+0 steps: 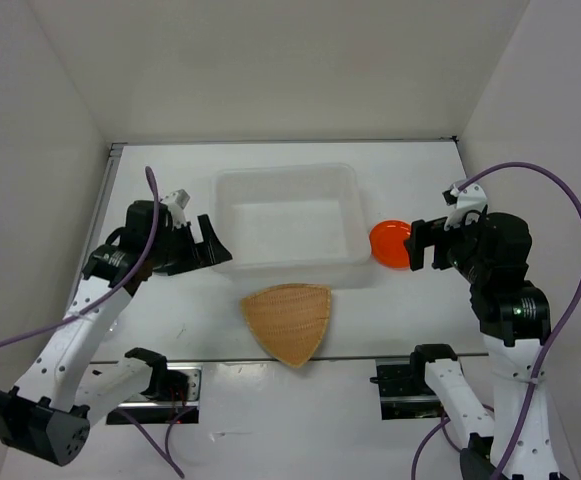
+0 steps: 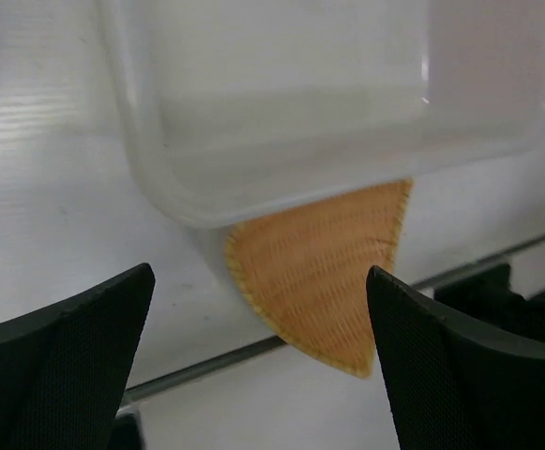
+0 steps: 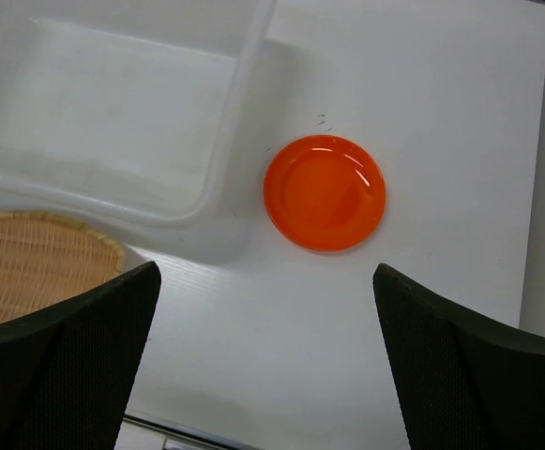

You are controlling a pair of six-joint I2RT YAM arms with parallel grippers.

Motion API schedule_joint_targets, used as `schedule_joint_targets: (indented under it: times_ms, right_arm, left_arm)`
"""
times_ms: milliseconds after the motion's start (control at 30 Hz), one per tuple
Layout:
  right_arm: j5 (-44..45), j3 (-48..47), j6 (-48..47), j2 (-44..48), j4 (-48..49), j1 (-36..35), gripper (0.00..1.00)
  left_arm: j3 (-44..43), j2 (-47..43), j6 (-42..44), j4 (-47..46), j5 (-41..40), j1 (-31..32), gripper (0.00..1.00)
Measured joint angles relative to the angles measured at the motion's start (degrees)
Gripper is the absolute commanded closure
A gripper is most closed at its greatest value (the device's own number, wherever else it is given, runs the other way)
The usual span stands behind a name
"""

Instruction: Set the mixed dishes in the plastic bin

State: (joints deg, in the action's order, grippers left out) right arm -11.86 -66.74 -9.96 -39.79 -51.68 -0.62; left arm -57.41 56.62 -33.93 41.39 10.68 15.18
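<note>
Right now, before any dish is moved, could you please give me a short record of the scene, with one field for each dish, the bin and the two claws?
plastic bin: middle of the table, nothing seen inside
woven dish: on the table at the bin's near side, outside it
orange plate: flat on the table, right of the bin, small gap between them
left claw: open, empty, left of the bin
right claw: open, empty, near the orange plate, not touching it
progress: no dish in the bin yet

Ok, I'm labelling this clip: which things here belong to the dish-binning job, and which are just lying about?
Job: plastic bin, woven dish, orange plate.
Lying about: no stray items visible, just the table underneath.
</note>
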Motion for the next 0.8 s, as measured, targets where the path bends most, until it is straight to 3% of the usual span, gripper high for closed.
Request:
schedule_joint_targets:
  times_ms: [200,400,500,633,800]
  right_arm:
    - [-0.2,0.0,-0.2,-0.1,0.0,0.0,0.02]
    - [-3.5,0.0,-2.0,-0.9,-0.1,-0.8,0.02]
    - [-6.7,0.0,-5.0,-3.1,-0.7,-3.3,0.02]
    - [-8.8,0.0,-12.2,-6.1,-1.0,-9.8,0.02]
    - [-13.0,0.8,-29.0,-4.8,-2.8,-13.7,0.02]
  left_arm:
    - [9.0,-7.8,-5.7,-3.7,14.4,2.4,0.0]
    - [21.7,-19.5,-12.8,-5.0,22.2,4.2,0.0]
    - [24.7,-20.4,-14.2,-5.4,23.7,5.5,0.0]
    - [25.4,-19.1,-14.3,-5.6,23.8,7.9,0.0]
    - [25.8,-18.9,-14.3,-6.8,24.1,9.3,0.0]
